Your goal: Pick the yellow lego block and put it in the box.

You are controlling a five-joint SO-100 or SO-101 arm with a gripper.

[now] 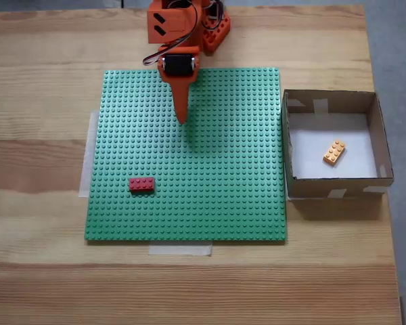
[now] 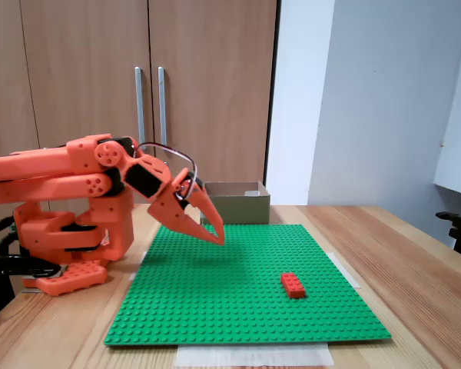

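The gripper (image 1: pixel 182 119), fingers together and empty, is hovering over the green baseplate (image 1: pixel 223 203), while the yellow lego block (image 1: pixel 334 152) is lying well off to its right inside the box (image 1: pixel 330 183), in a fixed view.

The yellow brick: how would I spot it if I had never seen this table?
In the top-down fixed view, find the brown cardboard box to the right of the green studded baseplate. The yellow lego block lies tilted on its white floor. Unlike the same-shaped red brick on the baseplate, it is yellow-orange and alone inside the box.

Lego block (image 1: pixel 334 152) in box (image 1: pixel 331 184), apparently flat
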